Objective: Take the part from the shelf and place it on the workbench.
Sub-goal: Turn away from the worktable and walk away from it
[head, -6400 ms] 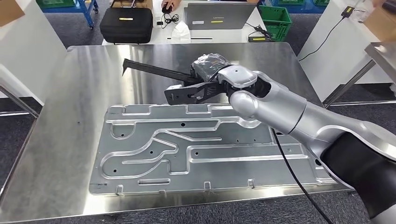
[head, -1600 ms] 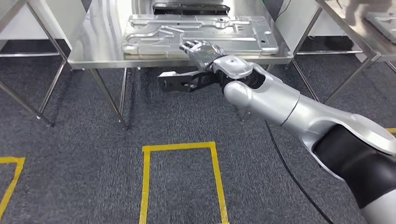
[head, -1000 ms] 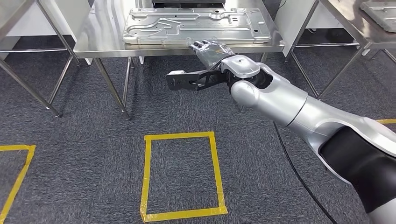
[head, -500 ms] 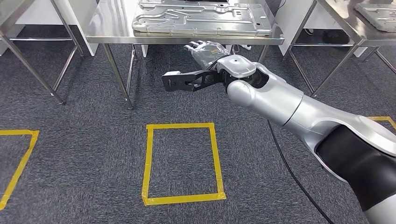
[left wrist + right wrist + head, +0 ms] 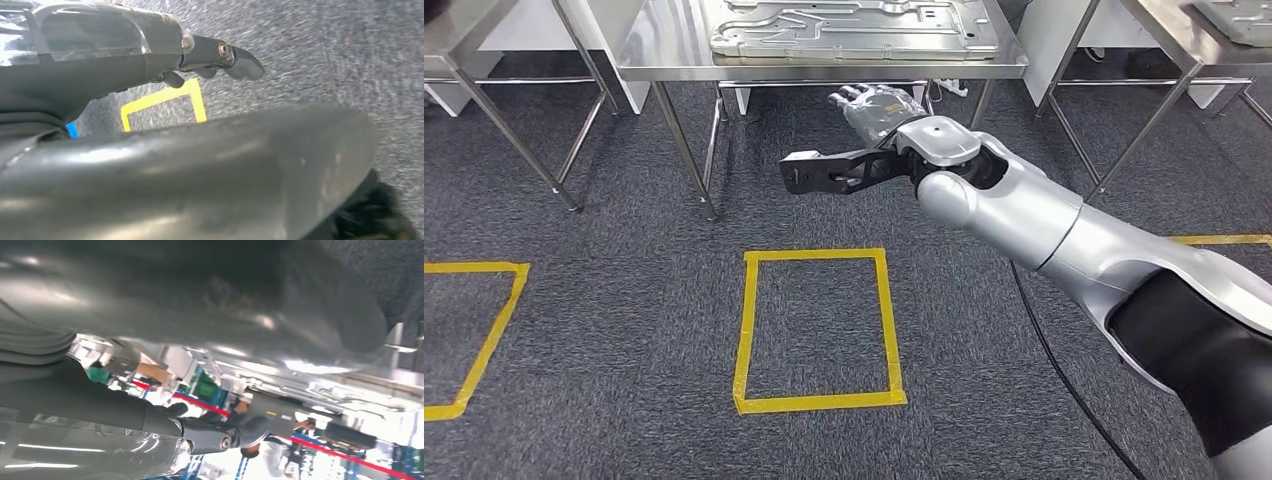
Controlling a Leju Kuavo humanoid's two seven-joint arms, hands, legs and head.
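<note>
Looking down through the head view, I am seeing my right hand (image 5: 876,104) hanging in the air just below the near edge of the steel table (image 5: 669,45). It is touching neither the table nor anything else. Its fingers are spread and slightly curled, and they are holding nothing. The black bracket (image 5: 824,170) at that wrist is jutting out to the side above the carpet (image 5: 604,380).

My left hand (image 5: 190,170) is hanging low over the same carpet. In the left wrist view the fingers (image 5: 235,57) are reaching out straight, with floor showing between them and the thumb, and nothing is in them either.

A pressed metal plate (image 5: 854,25) is lying flat on the table top, close along its near edge. I cannot tell whether that plate is the part. All I am sure of is that the part is in neither hand. The right wrist view is too blurred to help.

With both hands free and my body standing off from the table, behind the yellow tape square (image 5: 819,400), I am judging this to be a walking stretch between a release and a pick. The next move is calling for a turn toward the shelf. It also needs the right arm drawn in clear of the table edge and legs, and the fingers kept apart for the reach.
</note>
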